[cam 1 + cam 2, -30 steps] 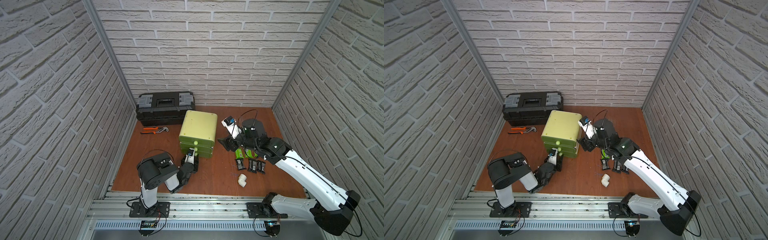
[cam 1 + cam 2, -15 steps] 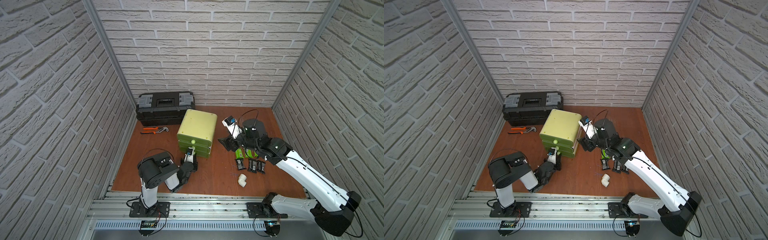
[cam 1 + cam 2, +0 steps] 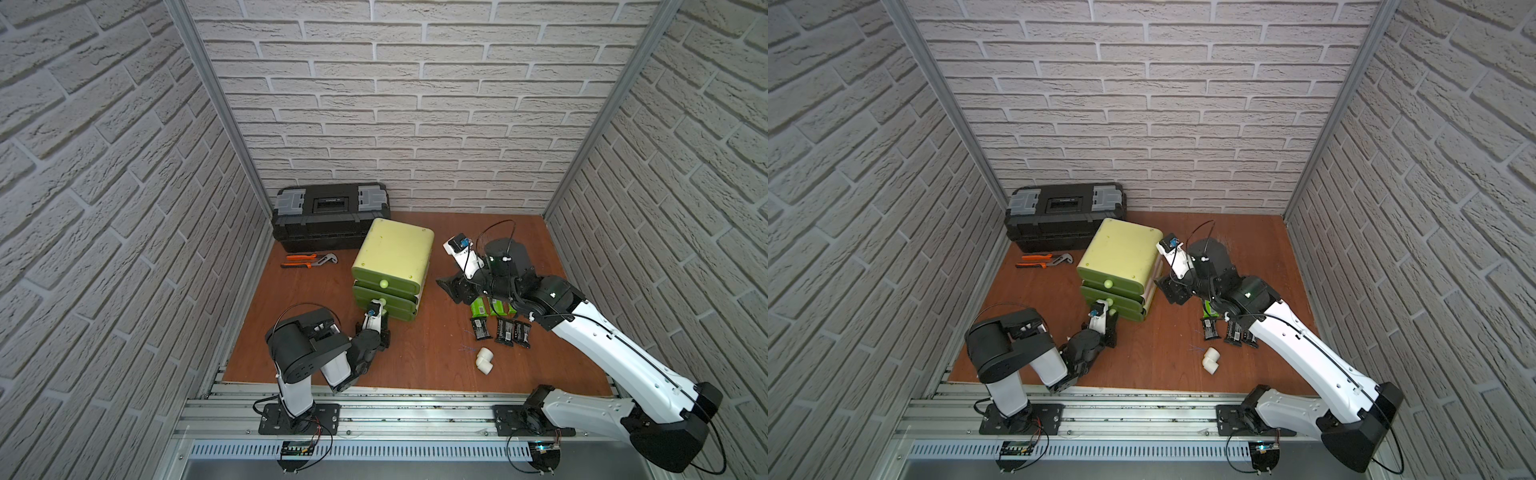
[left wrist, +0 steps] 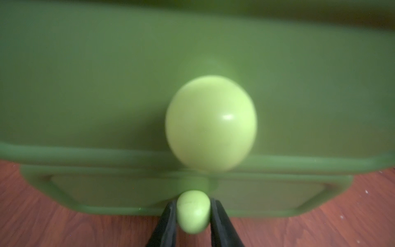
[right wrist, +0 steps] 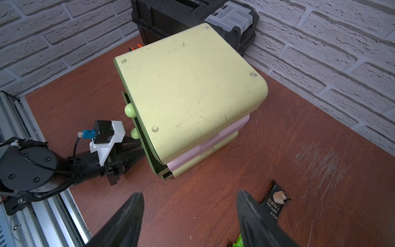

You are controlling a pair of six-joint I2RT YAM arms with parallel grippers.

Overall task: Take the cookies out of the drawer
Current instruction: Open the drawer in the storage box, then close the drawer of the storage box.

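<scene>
Cookies [image 3: 503, 331] lie on the desk [image 3: 415, 357] between the drawer unit [image 3: 395, 249] and the right edge. Our left gripper [image 4: 193, 203] pinches the lowest knob [image 4: 193, 216]; the right gripper [image 5: 189, 193] stands wide and empty. Next we probably need a straight pull toward the front edge.

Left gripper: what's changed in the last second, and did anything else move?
The left gripper closed onto the knob of the bottom drawer, which is now pulled out a little. Unchanged: the right gripper open beside the drawer unit, the cookies on the table, the white pipe elbow.
</scene>
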